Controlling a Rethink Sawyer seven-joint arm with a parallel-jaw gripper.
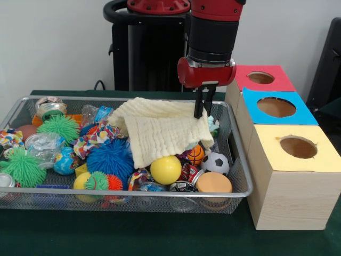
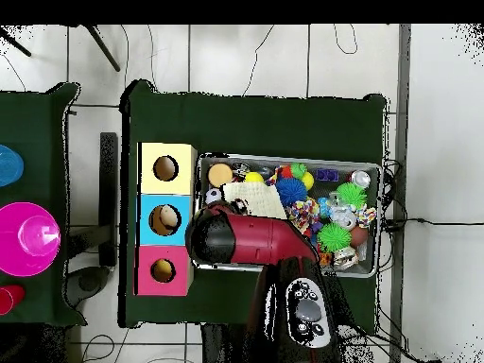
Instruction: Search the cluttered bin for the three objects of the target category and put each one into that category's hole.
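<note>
The cream cloth (image 1: pixel 160 130) lies draped over the toys in the middle of the wire bin (image 1: pixel 241 176), its right edge pinched between the closed fingers of the gripper (image 1: pixel 201 109), which reaches down from the top of the front view. Under and around the cloth sit a yellow ball (image 1: pixel 165 169), a small soccer ball (image 1: pixel 215 162), a tiny basketball (image 1: pixel 195 154), an orange disc (image 1: pixel 213 183), a blue spiky ball (image 1: pixel 109 158) and green spiky balls (image 1: pixel 64 127). At the right of the frame, just beside the bin, stands a wooden box with three round holes: the red panel (image 1: pixel 264 78) farthest up, the blue panel (image 1: pixel 277 108) in the middle, the yellow panel (image 1: pixel 298 146) lowest. In the overhead view the arm (image 2: pixel 246 238) covers the bin's lower left.
</note>
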